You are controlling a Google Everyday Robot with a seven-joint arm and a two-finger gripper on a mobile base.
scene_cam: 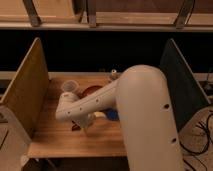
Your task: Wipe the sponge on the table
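Plainly, the sponge lies flat on the desk, a small blue patch peeking out just under the lower edge of the white arm, which hides most of it. From where I stand it looks to be resting on the wood near the middle, not lifted. That would fit a sponge waiting to be taken up for a wipe, or one set down after a wipe.

The arm reaches in from the front right and slants down to the left across the desk. Its end, the tool, hangs low over the planks a little left of the sponge. The wrist covers it, so whether it is wide, narrow or holding anything I cannot tell.

Just beside the tool a dark brown-red bar shows at the arm's edge. Further back stand a clear cup and a red-orange bowl, close together, out of the way of the open front planks.

The tan board and the dark green board wall the sides, likely so that nothing slides off.

No label or writing is readable anywhere.
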